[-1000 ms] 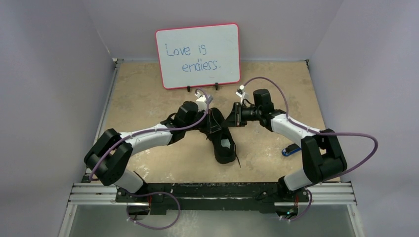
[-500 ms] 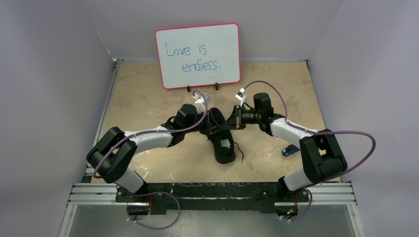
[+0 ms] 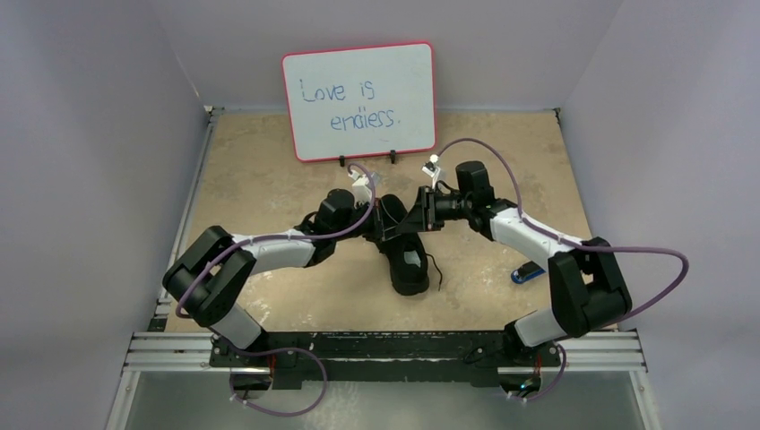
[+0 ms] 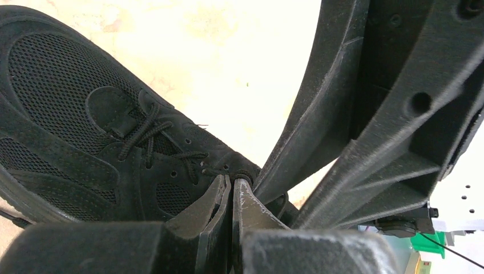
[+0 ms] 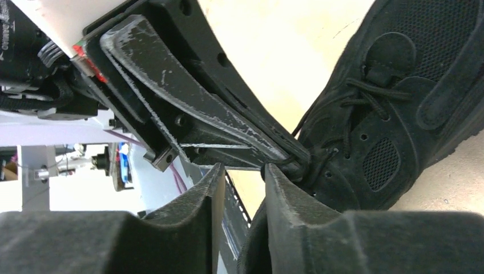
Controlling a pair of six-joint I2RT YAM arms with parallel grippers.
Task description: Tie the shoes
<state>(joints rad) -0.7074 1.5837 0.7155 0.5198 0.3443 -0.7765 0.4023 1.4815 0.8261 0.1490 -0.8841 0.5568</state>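
all-black mesh lace-up shoe [image 3: 408, 260] on tan tabletop [image 3: 269, 179] | left gripper [image 4: 231, 184] pressed together at top eyelets, lace grip unclear | right gripper [image 5: 242, 171] fingers apart, just beside

Shoe [image 3: 410, 269] at table [image 3: 260, 170] centre, whiteboard [image 3: 360, 100] behind it, gadget [image 3: 528, 271] well to its right

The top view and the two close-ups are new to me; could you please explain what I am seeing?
A robot's left arm and right arm are bolted at a table's near edge. The top view looks down from above and behind them; each close-up comes from a wrist camera showing its own fingers. On the table are a black shoe, a blue gadget and a propped whiteboard. The left gripper is pinched shut, apparently on a lace; the right gripper is open beside it.
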